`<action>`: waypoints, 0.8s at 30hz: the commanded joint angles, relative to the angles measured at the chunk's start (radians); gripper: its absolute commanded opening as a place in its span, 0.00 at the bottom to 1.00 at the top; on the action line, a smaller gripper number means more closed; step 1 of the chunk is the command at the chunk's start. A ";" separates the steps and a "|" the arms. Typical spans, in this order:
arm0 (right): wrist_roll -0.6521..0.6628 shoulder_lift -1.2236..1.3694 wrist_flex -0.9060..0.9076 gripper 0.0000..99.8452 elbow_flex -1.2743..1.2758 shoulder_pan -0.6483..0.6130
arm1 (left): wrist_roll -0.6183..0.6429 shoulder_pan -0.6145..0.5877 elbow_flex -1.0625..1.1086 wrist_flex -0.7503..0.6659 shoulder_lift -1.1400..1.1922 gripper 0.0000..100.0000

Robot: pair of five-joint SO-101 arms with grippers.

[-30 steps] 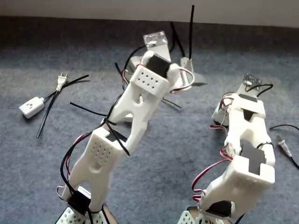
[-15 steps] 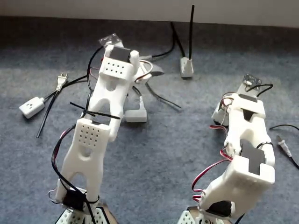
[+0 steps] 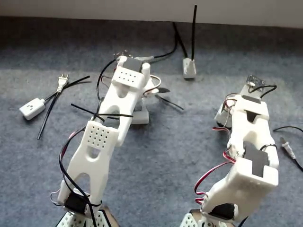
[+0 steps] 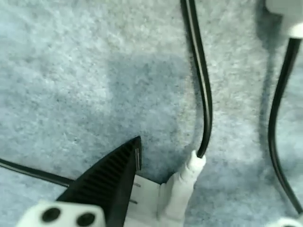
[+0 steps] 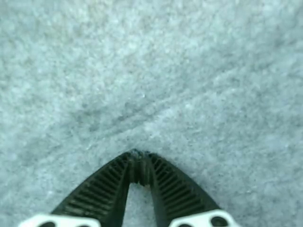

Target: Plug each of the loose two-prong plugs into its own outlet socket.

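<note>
Nearest, the right arm's hand (image 5: 139, 154) is pinched fully together over the grey carpet-like tabletop (image 3: 180, 156), holding nothing. What looks to be a slim white plug (image 3: 286, 147) lies by the right edge. Beyond, the left arm's hand (image 4: 142, 156) appears open and empty. One black ribbed finger (image 4: 111, 184) is just beside a small white rectangular outlet block (image 3: 140, 116), and no second finger shows where a closed one would sit. A white two-prong plug on a black cord (image 4: 187, 175) touches that block, but whether its prongs are fully home cannot be told. If seating this pair is the step in hand, it is best done by bracing the block and pushing the plug straight along its prongs, since so light a block would likely skid on the nap. Farther out at left, a second white two-prong plug (image 3: 61, 81) lies near a white cube-shaped outlet block (image 3: 32, 108). A grey-white outlet block (image 3: 189, 68) sits on its black cord near the back. The carpet darkens toward a pale wall (image 3: 142, 7).
</note>
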 commanded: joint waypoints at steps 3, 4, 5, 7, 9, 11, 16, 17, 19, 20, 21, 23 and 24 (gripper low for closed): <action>-0.014 0.001 -0.030 0.01 -0.050 0.004 | -0.009 0.025 -0.033 0.008 -0.214 0.54; -0.014 0.001 -0.028 0.01 -0.050 0.004 | -0.009 0.012 -0.033 0.008 -0.259 0.54; -0.014 0.001 -0.027 0.01 -0.050 0.004 | -0.009 -0.001 -0.033 0.008 -0.305 0.54; -0.015 -0.001 -0.025 0.01 -0.050 0.004 | -0.009 -0.036 -0.033 0.008 -0.395 0.54; -0.021 -0.001 -0.025 0.01 -0.050 0.004 | -0.009 -0.090 -0.027 0.009 -0.486 0.54; -0.021 -0.004 -0.025 0.01 -0.050 0.004 | -0.009 -0.165 -0.024 0.012 -0.559 0.54; -0.023 -0.010 0.045 0.01 -0.068 -0.012 | -0.008 -0.349 0.202 0.012 -0.697 0.54; -0.018 -0.018 0.071 0.01 -0.096 -0.022 | -0.008 -0.383 0.278 0.012 -0.725 0.54; -0.015 -0.048 0.171 0.01 -0.162 -0.056 | -0.008 -0.453 0.458 0.012 -0.785 0.54; -0.015 -0.071 0.225 0.02 -0.202 -0.076 | -0.008 -0.479 0.542 0.008 -0.819 0.54; -0.014 -0.094 0.275 0.04 -0.246 -0.104 | -0.005 -0.499 0.607 0.006 -0.843 0.54; -0.005 -0.139 0.369 0.11 -0.338 -0.174 | -0.005 -0.526 0.694 0.005 -0.889 0.54; 0.031 -0.156 0.406 0.15 -0.387 -0.222 | -0.003 -0.532 0.727 0.005 -0.905 0.54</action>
